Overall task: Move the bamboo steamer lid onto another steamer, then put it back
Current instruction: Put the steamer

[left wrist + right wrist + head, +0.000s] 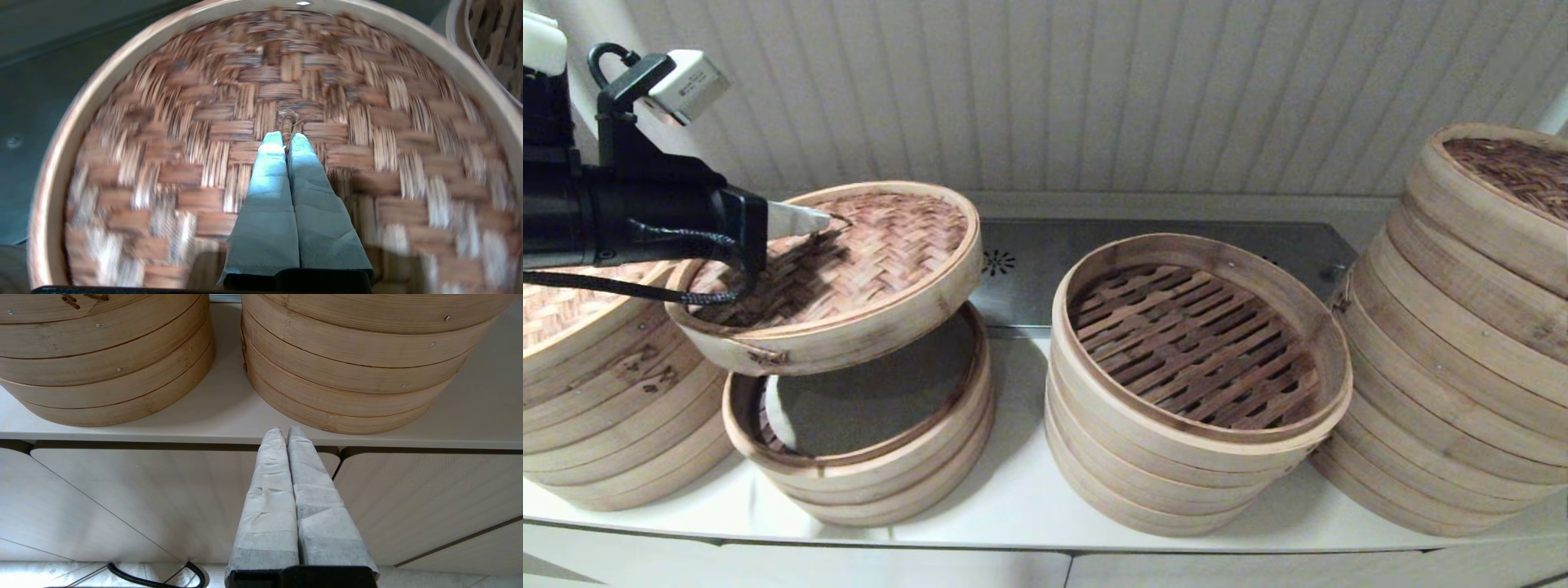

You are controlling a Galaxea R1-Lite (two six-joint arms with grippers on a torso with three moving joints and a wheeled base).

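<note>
The bamboo steamer lid [849, 269], round with a woven brown top, hangs tilted in the air above an open low steamer [866, 441] at centre left. My left gripper [827, 220] is shut on the small loop handle [287, 122] at the lid's middle. In the left wrist view the lid [204, 134] fills the picture, and my left gripper [287, 138] pinches the loop. An uncovered steamer stack [1192, 384] with a slatted floor stands to the right of it. My right gripper [282, 430] is shut and empty, below the counter's front edge.
A lidded steamer stack [596, 384] stands at far left, and a taller leaning lidded stack [1470, 327] at far right. A metal vent panel [1029, 269] lies behind, before the ribbed wall. The white counter edge [163, 437] and cabinet doors [122, 498] are below.
</note>
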